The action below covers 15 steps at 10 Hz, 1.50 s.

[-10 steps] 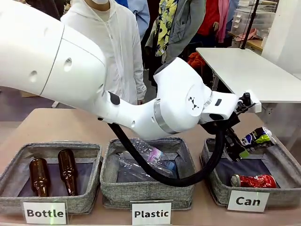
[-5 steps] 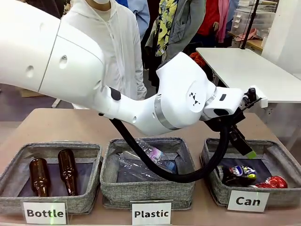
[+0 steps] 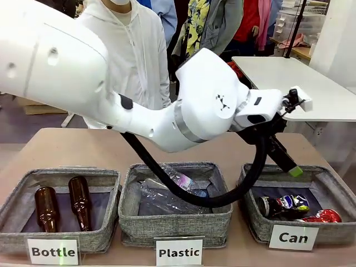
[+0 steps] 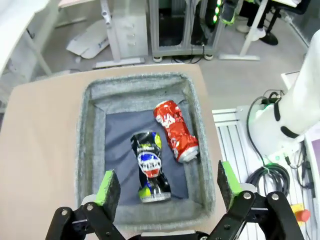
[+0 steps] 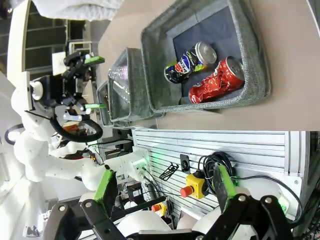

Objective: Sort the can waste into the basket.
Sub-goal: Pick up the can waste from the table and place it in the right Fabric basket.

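Note:
The grey basket (image 3: 253, 219) labelled "Can" stands at the table's right front. Inside it lie two crushed cans: a dark blue-black one (image 3: 283, 204) and a red one (image 3: 322, 216) to its right. My left gripper (image 3: 289, 167) hangs open above the basket, nothing between its fingers. Looking down in the left wrist view, the basket (image 4: 90, 130) holds the dark can (image 4: 149, 167) and the red can (image 4: 175, 131) below my open left gripper (image 4: 167, 182). My right gripper (image 5: 165, 182) is open and off the table's side; its view shows the basket (image 5: 252, 55) and both cans.
A "Plastic" basket (image 3: 167, 225) with clear bottles (image 3: 172, 183) stands in the middle, and a "Bottle" basket (image 3: 16, 194) with two brown bottles (image 3: 80, 203) at the left. A person in a white hoodie (image 3: 133, 50) stands across the table. My left arm spans the table's middle.
My left gripper opened and let go of the dark can, which dropped into the "Can" basket beside the red one. The red can shifted right. The gripper rose slightly.

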Available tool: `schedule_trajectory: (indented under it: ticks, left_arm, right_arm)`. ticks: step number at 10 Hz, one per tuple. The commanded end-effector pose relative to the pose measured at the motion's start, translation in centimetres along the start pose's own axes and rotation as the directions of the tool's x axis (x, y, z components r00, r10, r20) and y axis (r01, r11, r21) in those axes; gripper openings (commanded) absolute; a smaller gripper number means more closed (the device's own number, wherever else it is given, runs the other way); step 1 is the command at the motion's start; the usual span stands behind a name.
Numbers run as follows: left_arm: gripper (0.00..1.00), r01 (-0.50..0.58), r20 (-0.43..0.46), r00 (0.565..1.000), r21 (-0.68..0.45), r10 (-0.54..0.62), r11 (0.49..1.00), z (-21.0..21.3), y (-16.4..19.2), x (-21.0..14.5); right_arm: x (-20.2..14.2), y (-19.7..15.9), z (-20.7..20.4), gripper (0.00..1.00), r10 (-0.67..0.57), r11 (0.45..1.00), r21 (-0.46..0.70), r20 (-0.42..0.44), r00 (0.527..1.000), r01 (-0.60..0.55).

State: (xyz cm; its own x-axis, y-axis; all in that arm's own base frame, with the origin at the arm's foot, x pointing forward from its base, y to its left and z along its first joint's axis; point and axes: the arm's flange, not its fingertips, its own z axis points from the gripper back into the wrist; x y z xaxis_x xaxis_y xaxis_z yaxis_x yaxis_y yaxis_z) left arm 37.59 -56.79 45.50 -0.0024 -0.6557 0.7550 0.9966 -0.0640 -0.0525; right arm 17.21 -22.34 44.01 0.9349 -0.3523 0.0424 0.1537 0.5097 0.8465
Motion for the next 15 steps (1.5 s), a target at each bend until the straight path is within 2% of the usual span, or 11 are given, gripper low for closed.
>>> schedule_trajectory:
  ticks: [1,2,3,4,5,6,8,9,10,13,15]
  left_arm:
    - [1.00,-0.099,-0.076,0.993,-0.076,0.094,0.992,6.3,-2.6,-3.9]
    - [1.00,-0.224,-0.125,0.970,-0.145,0.206,0.964,10.6,-3.4,-5.9]
    - [1.00,-0.288,-0.138,0.953,-0.154,0.268,0.945,13.4,-3.7,-7.2]
    - [1.00,-0.376,-0.133,0.925,-0.180,0.357,0.909,18.0,-4.9,-9.4]
    - [1.00,-0.434,-0.119,0.901,-0.207,0.418,0.877,21.4,-6.2,-10.7]
    - [1.00,-0.527,-0.046,0.847,-0.205,0.530,0.825,24.3,-6.4,-12.0]
    - [1.00,-0.669,-0.068,0.723,-0.314,0.687,0.674,29.8,-5.4,-16.9]
    - [1.00,-0.713,-0.050,0.663,-0.348,0.747,0.609,32.8,-4.9,-20.3]
    - [1.00,-0.742,0.025,0.588,-0.382,0.808,0.551,35.8,-4.5,-23.9]
    - [1.00,-0.757,0.291,0.349,-0.474,0.891,0.451,44.0,-3.9,-33.2]
    - [1.00,-0.825,0.364,0.156,-0.463,0.918,0.324,47.1,-2.6,-38.8]
  right_arm:
    - [0.4,0.3,0.3,1.00,-0.003,1.000,0.003,0.005,1.000,0.003]
    - [0.0,0.0,0.0,1.00,0.000,1.000,0.000,0.000,1.000,0.000]
    - [1.8,1.4,-1.7,1.00,0.048,0.999,-0.001,0.005,0.999,-0.048]
    - [3.5,2.8,-3.4,1.00,0.106,0.994,0.029,-0.056,0.993,-0.105]
    - [5.5,4.7,-5.5,1.00,0.147,0.989,0.039,-0.099,0.984,-0.144]
    - [7.3,7.0,-8.1,1.00,0.184,0.982,0.072,-0.121,0.975,-0.176]
    - [10.2,11.6,-14.4,1.00,0.260,0.964,0.103,-0.185,0.948,-0.245]
    - [11.1,13.1,-17.3,1.00,0.264,0.963,0.099,-0.165,0.950,-0.251]
    - [11.6,14.2,-19.7,1.00,0.282,0.955,0.156,-0.217,0.934,-0.252]
    - [13.2,15.1,-24.3,1.00,0.184,0.938,0.340,-0.324,0.928,-0.068]
    - [14.0,13.7,-24.8,1.00,0.169,0.886,0.456,-0.498,0.851,0.091]
